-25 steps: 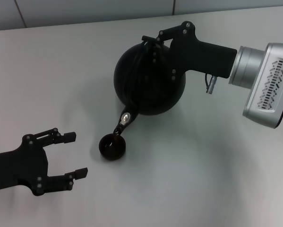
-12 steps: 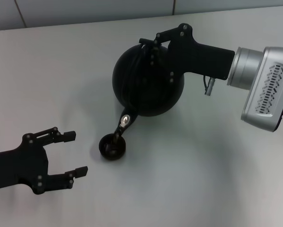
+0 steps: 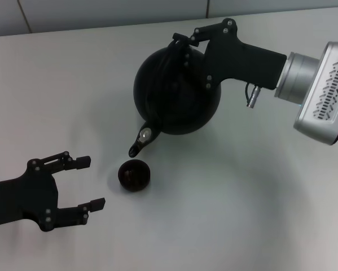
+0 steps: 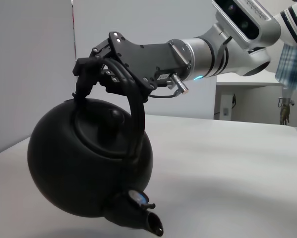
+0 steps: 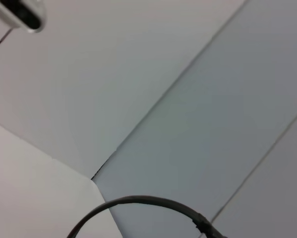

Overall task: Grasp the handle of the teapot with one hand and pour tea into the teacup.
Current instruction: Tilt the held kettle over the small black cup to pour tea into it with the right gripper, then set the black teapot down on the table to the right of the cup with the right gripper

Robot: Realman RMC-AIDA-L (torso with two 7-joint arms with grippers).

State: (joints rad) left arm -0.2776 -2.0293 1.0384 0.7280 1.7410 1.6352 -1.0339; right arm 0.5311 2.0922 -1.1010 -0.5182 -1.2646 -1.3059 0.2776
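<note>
Toward the far right of the worktop (image 3: 270, 214), the right gripper (image 3: 185, 48) is clenched on the arched handle (image 4: 133, 94) of the teapot (image 3: 177, 93), holding it off the surface with the spout (image 3: 139, 142) tipped down. Only the left wrist view shows the grip from the side: both fingers clamp the handle near its top, above the small lid (image 4: 116, 116), and the pot hangs tilted. The right wrist view shows wall panels and a dark curved arc. The head view alone shows the teacup (image 3: 134, 175), standing near the worktop's middle, just below the spout tip and apart from it.

Half a second ago the spout reached down to the cup's rim; now the pot is higher and the spout clears the cup.

At the near left corner the left gripper (image 3: 84, 183) hovers, jaws spread and grasping nothing, just beside the cup. Bare surface runs from the cup to the near edge and the right edge.
</note>
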